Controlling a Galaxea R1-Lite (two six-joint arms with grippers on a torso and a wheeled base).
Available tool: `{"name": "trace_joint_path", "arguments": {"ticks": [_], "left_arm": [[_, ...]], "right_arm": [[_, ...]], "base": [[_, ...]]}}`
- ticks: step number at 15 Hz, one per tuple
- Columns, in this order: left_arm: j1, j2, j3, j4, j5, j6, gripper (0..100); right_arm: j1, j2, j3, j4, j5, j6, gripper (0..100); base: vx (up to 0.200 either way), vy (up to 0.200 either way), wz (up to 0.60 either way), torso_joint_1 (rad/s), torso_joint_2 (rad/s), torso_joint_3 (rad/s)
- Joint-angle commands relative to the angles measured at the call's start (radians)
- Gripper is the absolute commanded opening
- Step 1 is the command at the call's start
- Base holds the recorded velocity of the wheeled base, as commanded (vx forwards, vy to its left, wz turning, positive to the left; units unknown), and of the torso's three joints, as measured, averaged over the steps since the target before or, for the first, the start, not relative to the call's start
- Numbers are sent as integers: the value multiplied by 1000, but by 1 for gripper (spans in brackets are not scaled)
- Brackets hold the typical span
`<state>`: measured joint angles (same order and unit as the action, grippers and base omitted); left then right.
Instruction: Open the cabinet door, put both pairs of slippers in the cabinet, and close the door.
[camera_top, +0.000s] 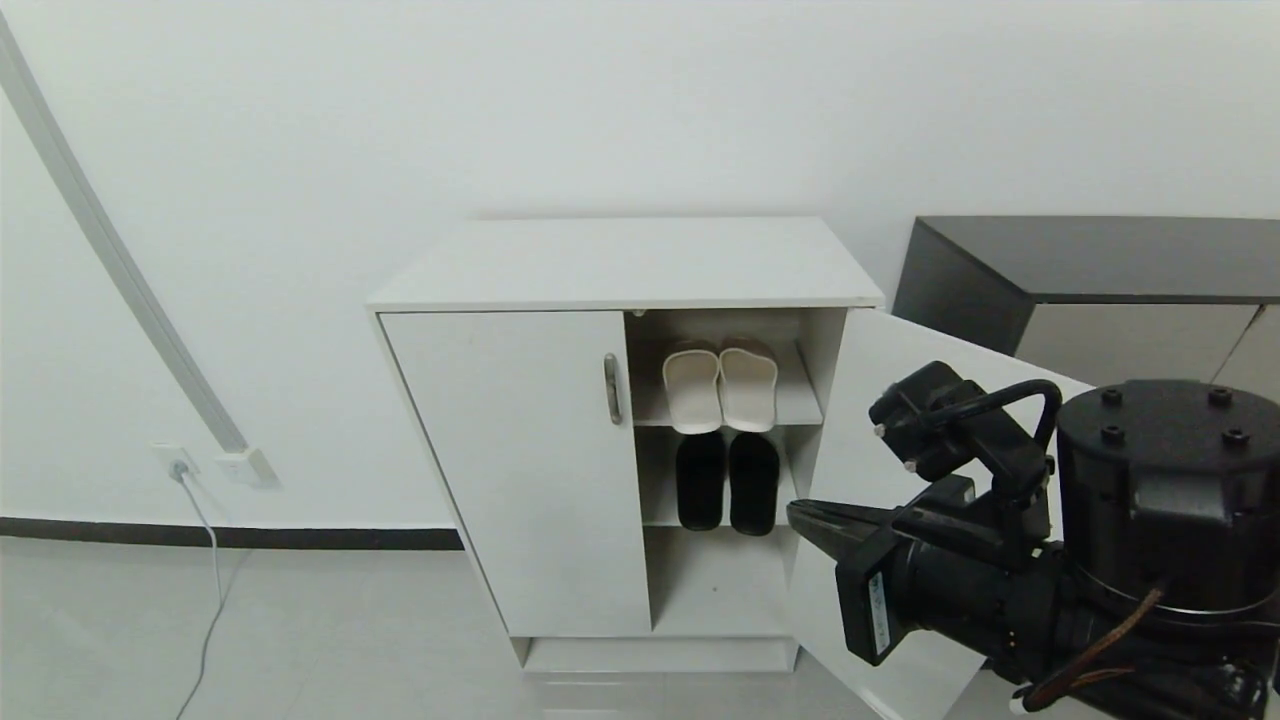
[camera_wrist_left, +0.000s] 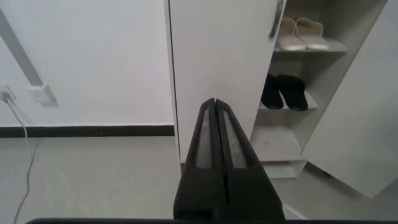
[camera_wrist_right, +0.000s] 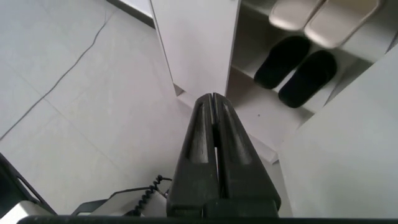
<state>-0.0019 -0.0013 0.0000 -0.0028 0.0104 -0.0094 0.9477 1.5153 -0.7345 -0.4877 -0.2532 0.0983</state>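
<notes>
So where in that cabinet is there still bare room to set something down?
The bottom compartment, under the black slippers and beside the shut left door, is bare. So is the cabinet top. The upper shelf is crowded by the white slippers, the middle one by the black pair.

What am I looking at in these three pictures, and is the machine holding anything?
This is a wheeled robot with two arms, each ending in a pinching tool. One picture comes from a camera on its head. The other two come from cameras on its wrists, looking along each tool. In the head view, the right tool is shut and holds nothing. The left tool is shut and empty too. Ahead stands a white cabinet, its right door swung open and its left door closed. Inside, white slippers sit on the upper shelf and black slippers on the shelf below.
</notes>
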Motion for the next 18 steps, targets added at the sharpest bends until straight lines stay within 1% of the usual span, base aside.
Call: {"name": "trace_joint_path", "arguments": {"ticks": [1,9,14,18], "left_arm": [[0,1,0,0,0,0,0],[0,1,0,0,0,-1,0],[0,1,0,0,0,-1,0],[0,1,0,0,0,-1,0]], "right_arm": [[0,2,1,0,0,0,0],[0,2,9,-2,2,-3,0],[0,-3,33,-5,5,-38,0],[0,-1,33,-3,6,-38,0]], "base": [[0,0,0,188,-505,-325],[0,0,0,214,-533,-319],[0,0,0,258,-591,-336],[0,0,0,198,-437,-242]]}}
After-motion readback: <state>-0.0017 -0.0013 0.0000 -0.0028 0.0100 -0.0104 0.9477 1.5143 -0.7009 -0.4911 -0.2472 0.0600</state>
